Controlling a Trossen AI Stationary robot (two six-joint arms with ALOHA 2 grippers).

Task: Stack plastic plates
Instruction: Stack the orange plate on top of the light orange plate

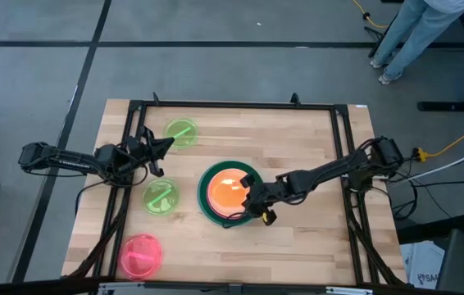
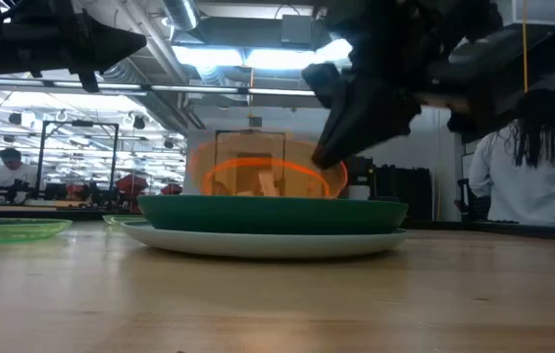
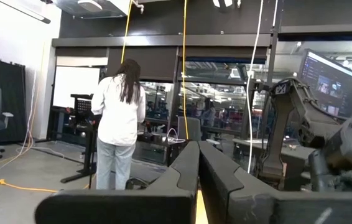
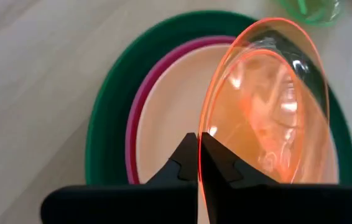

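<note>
A stack sits mid-table: a pale plate [image 2: 258, 242] at the bottom, then the dark green plate [image 1: 206, 205], magenta plate [image 4: 135, 118] and cream plate [image 4: 170, 118]. My right gripper [image 4: 199, 140] is shut on the see-through orange plate [image 1: 228, 191], which is tilted above the stack. Two lime green plates [image 1: 181, 133] [image 1: 161, 197] and a pink plate [image 1: 140, 256] lie flat on the table's left half. My left gripper [image 1: 166, 146] hovers shut between the two lime plates, touching nothing. My right gripper pinches the orange plate's rim [image 4: 202, 124] between its two fingers, on the plate's near-right side. The fingers come slanting down from the table's right. The plate is tilted with the held rim raised; its opposite edge dips inside the stack, hidden by the green plate's rim [image 2: 273, 201].
A dark frame [image 1: 232, 105] runs around the tabletop. Bare wood lies near and right of the stack. One person [image 1: 412, 33] stands beyond the far right corner, and people [image 2: 528, 167] show in the room behind.
</note>
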